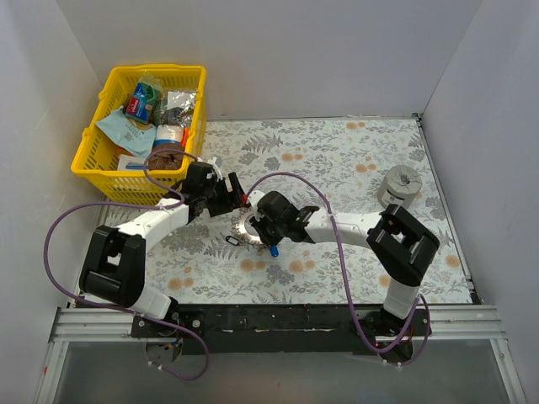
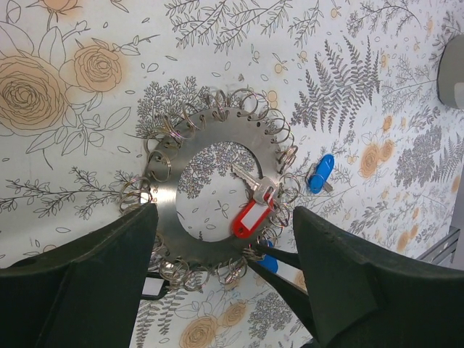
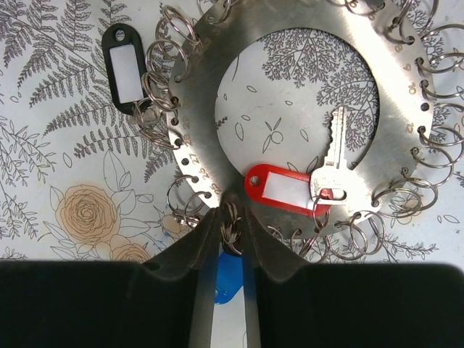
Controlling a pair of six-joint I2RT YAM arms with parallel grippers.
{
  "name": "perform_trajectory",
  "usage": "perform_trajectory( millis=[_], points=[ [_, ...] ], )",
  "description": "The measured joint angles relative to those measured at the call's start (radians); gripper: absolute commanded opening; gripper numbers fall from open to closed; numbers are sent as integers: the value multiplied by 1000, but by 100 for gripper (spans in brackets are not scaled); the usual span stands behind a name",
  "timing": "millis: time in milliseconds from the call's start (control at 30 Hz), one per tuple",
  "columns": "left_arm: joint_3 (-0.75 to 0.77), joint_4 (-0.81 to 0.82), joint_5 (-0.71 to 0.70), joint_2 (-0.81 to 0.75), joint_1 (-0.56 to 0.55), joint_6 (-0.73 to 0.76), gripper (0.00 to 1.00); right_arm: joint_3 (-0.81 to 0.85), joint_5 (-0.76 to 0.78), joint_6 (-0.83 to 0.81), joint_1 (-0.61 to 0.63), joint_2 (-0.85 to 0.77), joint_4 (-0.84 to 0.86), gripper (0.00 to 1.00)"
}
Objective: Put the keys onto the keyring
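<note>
Loops (image 3: 428, 94) of thin wire crowded the rim of the keyring (image 3: 199, 109), a flat silvery disc with a wide hole, which lay on the floral cloth (image 1: 354, 151) between the two arms. The right gripper (image 3: 231, 217) was clenched on the keyring, its tips nipping one small loop at the rim nearest it. A silver key (image 3: 333, 156) with a red tag (image 3: 279, 190) lay across the disc's inner edge; whether it was hooked to a loop could not be told. One blue key (image 2: 320, 172) lay on the cloth just beside the ring, and another blue tag (image 3: 228, 279) showed under the right gripper. The left gripper (image 2: 225, 225) hung above the ring, released, jaws wide and grasping nothing. A black tag (image 3: 125, 67) lay beside the rim. A yellow basket (image 1: 160, 69) and a grey cylinder (image 1: 397, 187) stood well apart from the ring.
</note>
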Motion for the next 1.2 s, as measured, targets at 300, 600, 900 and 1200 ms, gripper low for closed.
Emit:
perform_trajectory(
  millis=[300, 600, 900, 1200],
  points=[
    [0, 0, -1, 0, 0, 3, 75, 0, 5, -3, 0, 0, -7, 1],
    [0, 0, -2, 0, 0, 6, 75, -80, 5, -6, 0, -56, 24, 1],
    [0, 0, -3, 0, 0, 6, 76, -187, 5, -1, 0, -144, 56, 16],
    [-2, 0, -4, 0, 0, 8, 77, -270, 0, 29, -39, -312, 98, 57]
  ],
)
